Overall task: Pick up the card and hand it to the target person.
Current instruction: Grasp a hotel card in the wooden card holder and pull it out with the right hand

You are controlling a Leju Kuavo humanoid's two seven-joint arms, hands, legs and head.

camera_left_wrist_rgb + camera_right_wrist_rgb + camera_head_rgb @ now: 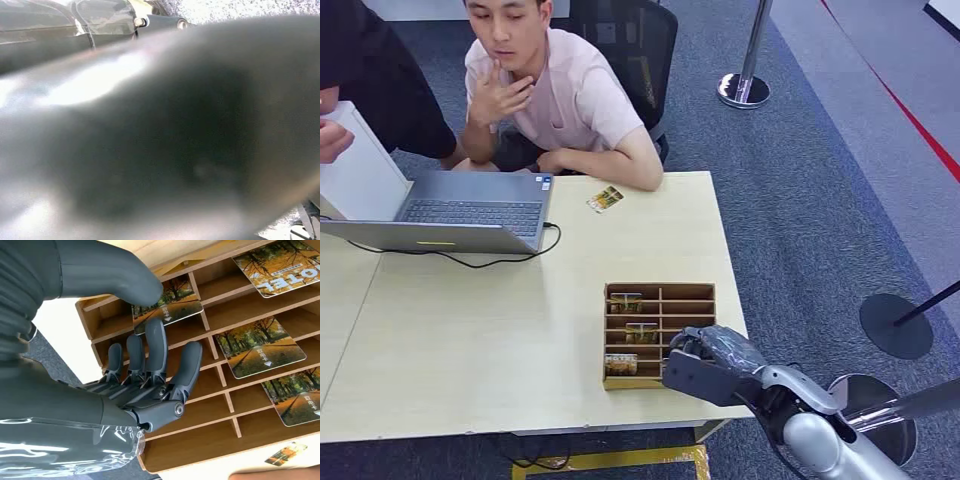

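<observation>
Grey fingers (155, 342) beside rack card (168, 307)

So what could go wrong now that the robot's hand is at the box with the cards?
1. The right hand has its thumb and fingers open beside one card in the wooden rack; a loose pinch might let it slip back.
2. The fingers sit close to the thin dividers, so they might catch or drag the rack, which lies near the table edge.
3. Another card lies by the person's arm; the handover could bump it.
</observation>
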